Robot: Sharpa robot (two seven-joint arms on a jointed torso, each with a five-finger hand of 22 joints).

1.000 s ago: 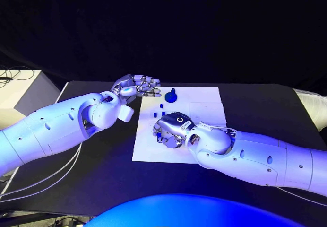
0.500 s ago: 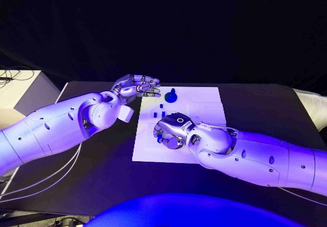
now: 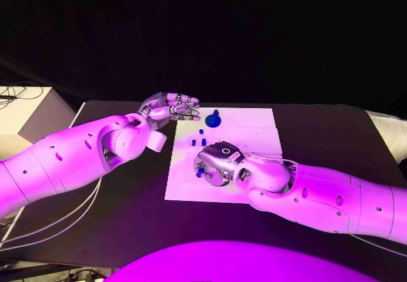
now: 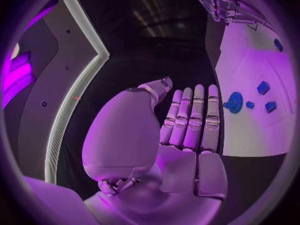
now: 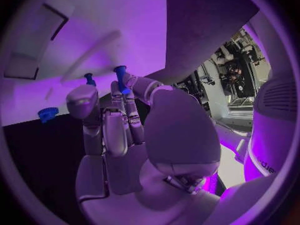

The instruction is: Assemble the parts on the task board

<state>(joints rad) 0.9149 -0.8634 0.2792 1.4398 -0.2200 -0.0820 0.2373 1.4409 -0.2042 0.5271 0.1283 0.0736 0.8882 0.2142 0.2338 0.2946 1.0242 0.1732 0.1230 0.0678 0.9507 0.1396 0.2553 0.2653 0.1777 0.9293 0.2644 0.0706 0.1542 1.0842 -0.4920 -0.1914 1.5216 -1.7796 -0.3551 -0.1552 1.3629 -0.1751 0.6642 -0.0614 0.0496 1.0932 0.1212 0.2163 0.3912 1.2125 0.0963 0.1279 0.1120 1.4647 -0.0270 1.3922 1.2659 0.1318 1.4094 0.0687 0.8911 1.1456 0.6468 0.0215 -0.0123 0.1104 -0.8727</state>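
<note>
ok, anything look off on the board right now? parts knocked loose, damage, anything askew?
Nothing stands out. The task board lies flat on the table, with no damage visible. The round blue part and small blue parts sit on it. The right hand pinches a blue peg over the board; the left hand is empty.

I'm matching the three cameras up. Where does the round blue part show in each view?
Head view: round blue part near the far edge of the task board, just past the left hand.
Left wrist view: on the board, right beside that hand's fingertips.
Right wrist view: at the board's edge, apart from the blue peg that the right hand holds.
Shared landmark: the white task board.
</note>
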